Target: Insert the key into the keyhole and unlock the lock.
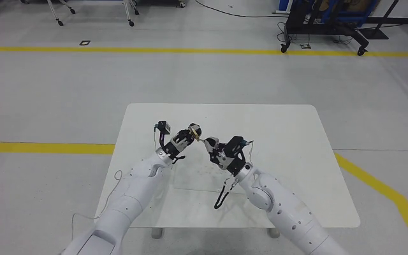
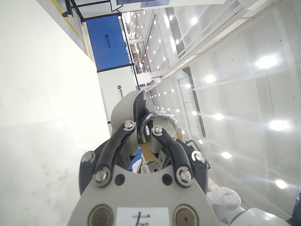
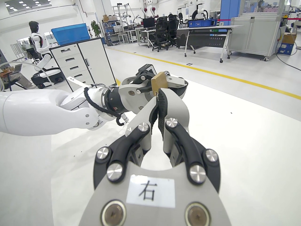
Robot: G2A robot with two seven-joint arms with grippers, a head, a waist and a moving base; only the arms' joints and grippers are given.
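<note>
Left fingers [image 1: 190, 134] clenched on lock [image 3: 159, 82], lifted above bench [image 1: 287, 127] middle, base turned toward right fingers [image 3: 159, 102]; these pinch key [image 3: 155, 93], tip touching lock base, aligned for insertion, depth hidden

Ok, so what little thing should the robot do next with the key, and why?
Probably push the right gripper gently to get the key into the keyhole. A short gap, with the key showing in it, is left between the gripper's tips and the bottom of the lock, which the left gripper holds, so the key doesn't look fully in, though how deep is hidden. The shackle looks closed.
</note>
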